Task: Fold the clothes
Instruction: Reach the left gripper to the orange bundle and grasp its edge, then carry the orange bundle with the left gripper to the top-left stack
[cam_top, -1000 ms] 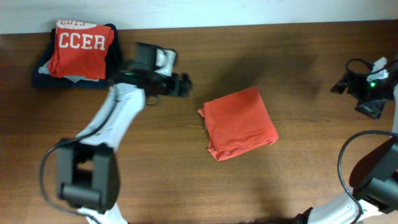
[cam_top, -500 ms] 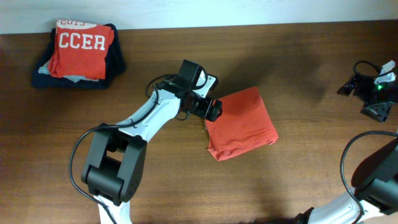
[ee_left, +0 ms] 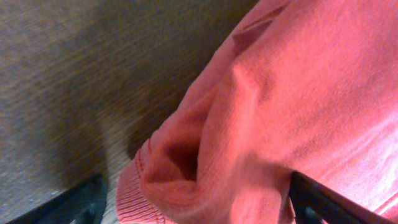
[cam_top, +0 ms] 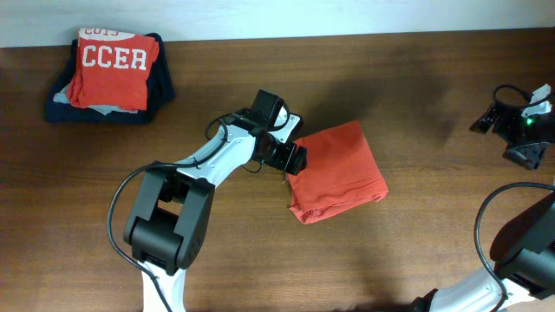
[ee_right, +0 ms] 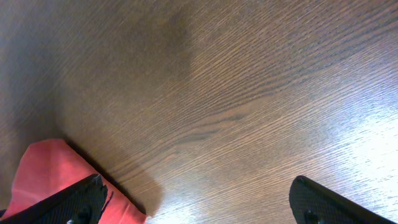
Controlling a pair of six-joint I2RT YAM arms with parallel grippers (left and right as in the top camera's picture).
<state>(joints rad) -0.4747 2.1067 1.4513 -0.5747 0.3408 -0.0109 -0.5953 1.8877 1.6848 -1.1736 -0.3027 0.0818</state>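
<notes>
Over at the far left of the table [cam_top: 416,251], up against the back edge, sits a folded red shirt [cam_top: 113,59] with "CCER" across it in white, lying on top of a navy garment [cam_top: 59,106].

Next along, the left arm [cam_top: 201,163] reaches out from the near side and angles toward the middle. The left gripper [cam_top: 296,159] is right at the left edge of the T-shirt [cam_top: 340,169]. Its 2 fingers [ee_left: 78,200] are spread wide in the wrist view, with the rolled hem corner of the cloth bunched up between them. They straddle the fabric and nothing is pinched that I can see.

The T-shirt itself lies flat on the wood a little right of the middle, folded into a rough square and turned at a slant. It is plain orange-red on top with no print showing, and the doubled edges run along its lower left side.

Far off at the right edge, well apart from the cloth, the right gripper [cam_top: 482,118] has its fingers wide apart with only bare tabletop between them. A red corner of the T-shirt shows at the low left of its wrist view.
</notes>
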